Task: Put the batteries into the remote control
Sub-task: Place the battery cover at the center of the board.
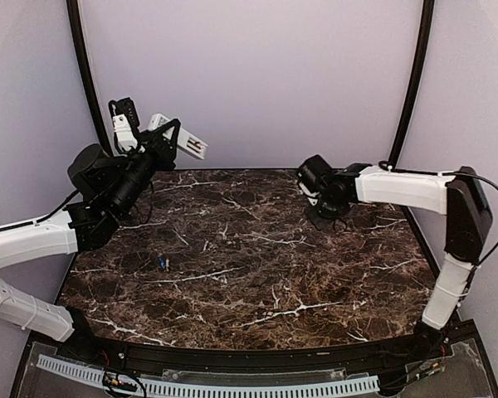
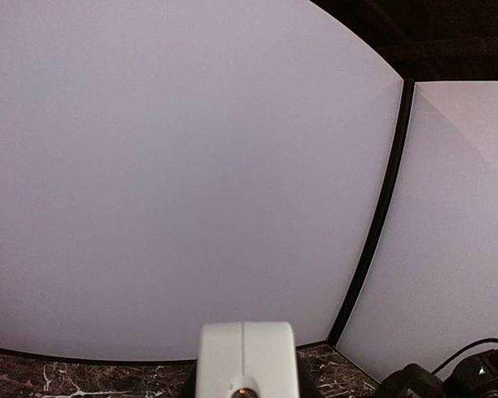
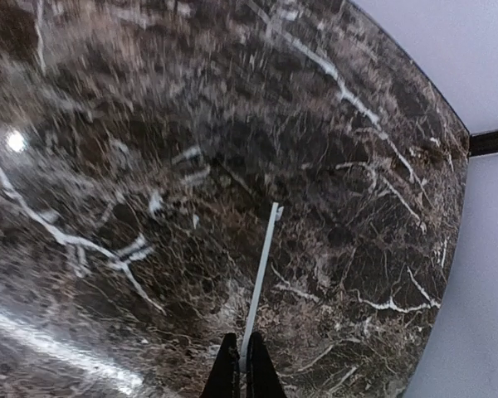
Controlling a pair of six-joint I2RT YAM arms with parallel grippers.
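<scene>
My left gripper is raised high over the table's back left corner, shut on the white remote control. The remote's white end fills the bottom of the left wrist view and hides the fingers. A tiny blue battery lies on the marble at the left; I cannot tell if a second lies against it. My right gripper is low over the back right of the table. In the right wrist view its black fingertips pinch a thin pale grey cover piece, seen edge-on just above the marble.
The dark marble table has white enclosure walls behind and at both sides, with black posts at the corners. A white slotted rail runs along the near edge.
</scene>
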